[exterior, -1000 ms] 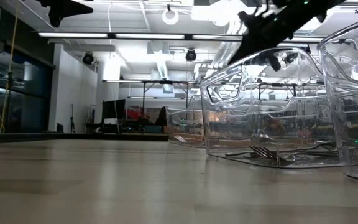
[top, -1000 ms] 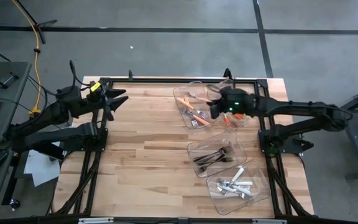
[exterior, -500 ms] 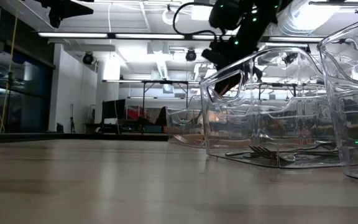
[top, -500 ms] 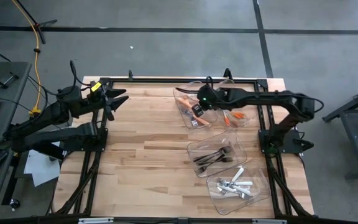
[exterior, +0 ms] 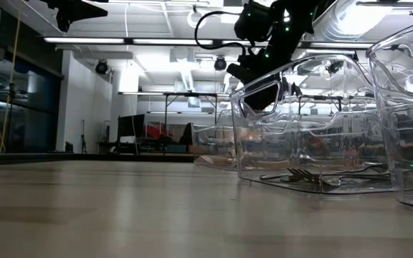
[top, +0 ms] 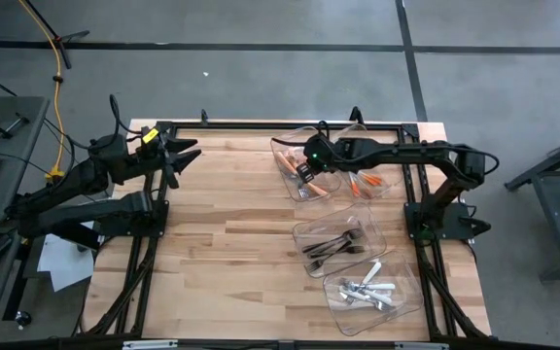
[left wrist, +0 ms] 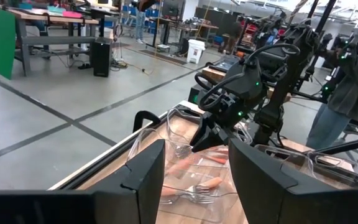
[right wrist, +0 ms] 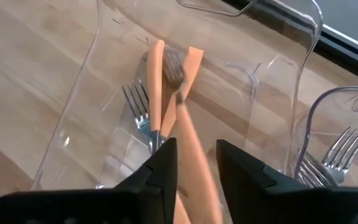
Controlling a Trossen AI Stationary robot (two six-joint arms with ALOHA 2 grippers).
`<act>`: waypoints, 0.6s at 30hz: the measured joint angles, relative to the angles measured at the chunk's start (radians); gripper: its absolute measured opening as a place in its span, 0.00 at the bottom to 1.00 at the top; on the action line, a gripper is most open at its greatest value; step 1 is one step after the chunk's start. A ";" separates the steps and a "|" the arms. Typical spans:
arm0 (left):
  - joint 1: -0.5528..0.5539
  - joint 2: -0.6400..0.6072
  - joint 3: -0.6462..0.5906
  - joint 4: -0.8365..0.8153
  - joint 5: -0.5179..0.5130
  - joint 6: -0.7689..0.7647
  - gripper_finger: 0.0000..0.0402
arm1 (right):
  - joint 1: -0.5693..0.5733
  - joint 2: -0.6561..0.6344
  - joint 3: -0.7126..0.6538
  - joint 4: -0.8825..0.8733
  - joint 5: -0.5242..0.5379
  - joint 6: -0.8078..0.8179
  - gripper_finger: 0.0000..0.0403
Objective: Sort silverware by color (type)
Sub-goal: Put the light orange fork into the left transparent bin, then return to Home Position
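My right gripper (top: 302,175) (right wrist: 196,163) points steeply down into a clear bin (top: 288,146) at the table's far middle. Its fingers stand a little apart, so I call it open. Between them runs the orange handle (right wrist: 188,140) of one piece of silverware, with the metal head (right wrist: 174,71) toward the bin floor. Orange-handled forks (right wrist: 156,93) lie in that bin. My left gripper (top: 178,156) (left wrist: 194,155) waits open and level above the table's far left corner, holding nothing. My right gripper has one finger on each side of the orange handle (right wrist: 191,162), which runs along the fingers and slants down into the bin. The handle looks blurred, and I cannot tell whether the fingers (right wrist: 163,168) touch it.
A second clear bin (top: 372,156) with orange pieces stands just right of the first. A bin of dark forks (top: 304,233) and a bin of white-handled pieces (top: 397,262) stand toward the near right. The table's left half is bare wood (top: 222,243).
My right gripper has gone a little toward the table's left edge, still over the far middle bin. It has sunk lower and tipped to point steeply down.
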State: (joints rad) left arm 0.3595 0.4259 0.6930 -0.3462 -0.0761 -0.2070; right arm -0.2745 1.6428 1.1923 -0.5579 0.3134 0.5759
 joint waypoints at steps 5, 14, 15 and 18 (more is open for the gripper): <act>0.000 0.000 0.000 0.000 0.000 0.000 0.41 | 0.000 0.000 0.000 0.000 -0.003 0.000 0.29; 0.000 0.000 0.000 0.000 0.000 0.000 0.41 | 0.000 -0.050 0.000 -0.021 -0.042 -0.108 0.42; 0.000 0.000 0.000 0.000 0.000 0.000 0.41 | 0.000 -0.068 0.000 -0.025 -0.042 -0.131 0.43; -0.001 0.000 0.000 0.000 -0.009 0.000 0.41 | 0.000 -0.133 0.000 -0.056 -0.036 -0.186 0.45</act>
State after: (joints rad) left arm 0.3590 0.4259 0.6926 -0.3466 -0.0850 -0.2065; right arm -0.2745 1.5101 1.1923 -0.6140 0.2776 0.3903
